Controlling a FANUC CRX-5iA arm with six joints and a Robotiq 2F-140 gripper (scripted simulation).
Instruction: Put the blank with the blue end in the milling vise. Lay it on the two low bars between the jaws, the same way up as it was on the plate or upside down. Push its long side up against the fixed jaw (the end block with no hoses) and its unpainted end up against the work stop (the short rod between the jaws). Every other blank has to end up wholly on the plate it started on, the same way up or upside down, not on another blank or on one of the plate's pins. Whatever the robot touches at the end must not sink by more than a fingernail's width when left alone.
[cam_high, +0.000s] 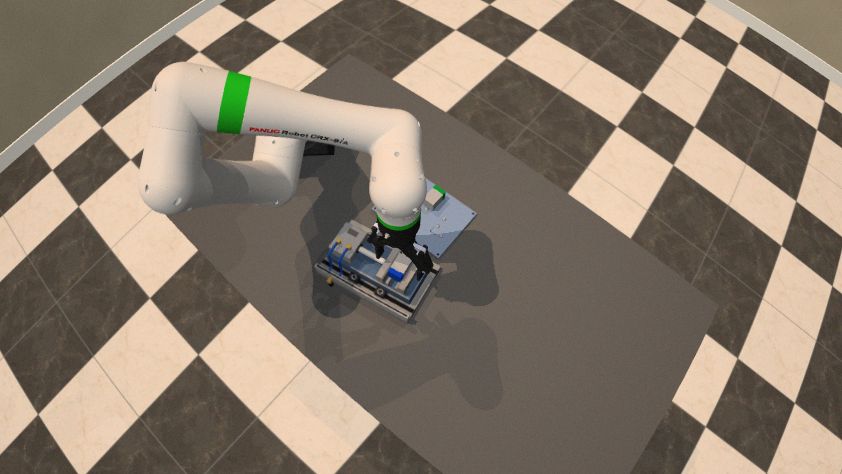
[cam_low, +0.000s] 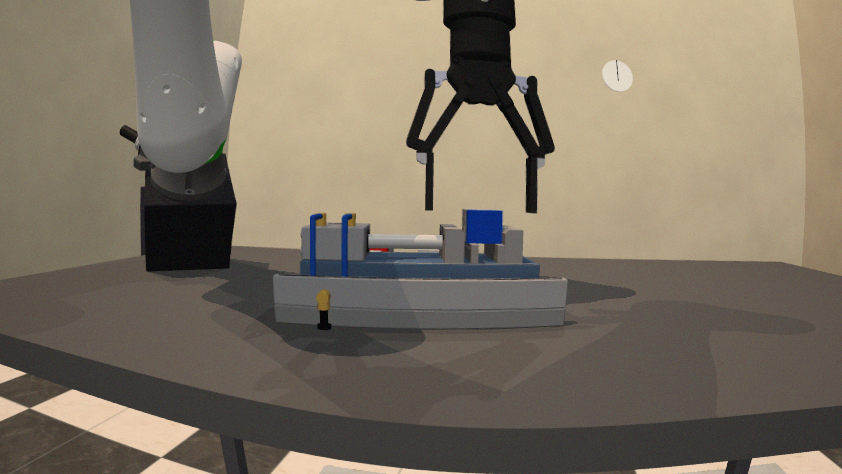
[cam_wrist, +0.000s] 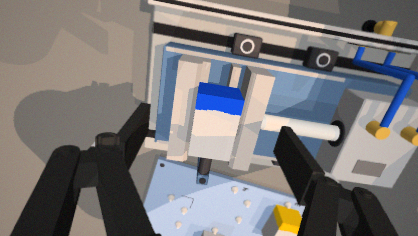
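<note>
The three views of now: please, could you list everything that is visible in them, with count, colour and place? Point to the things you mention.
Blank with blue end (cam_high: 400, 266) (cam_low: 484, 226) (cam_wrist: 218, 124): one, grey, in the vise between the jaws
Milling vise (cam_high: 368, 292) (cam_low: 420, 301) (cam_wrist: 190, 37): one, grey and blue, on the table
Hoses: two, blue, at the vise's hose end
Plate (cam_high: 456, 226) (cam_wrist: 165, 192): one, light blue, beside the vise
Green-ended blank (cam_high: 434, 198): one, on the plate
Yellow-ended blank (cam_wrist: 286, 220): one, on the plate
Pins: several, whitish, on the plate
Table (cam_high: 559, 329) (cam_low: 589, 376): one, grey-brown, under everything
Wall disc (cam_low: 617, 75): one, white, on the beige wall
Floor: chequered, dark and cream
Arm: one, white with green bands
Gripper (cam_high: 398, 264) (cam_low: 480, 210) (cam_wrist: 214, 129): one, black, open above the vise
</note>
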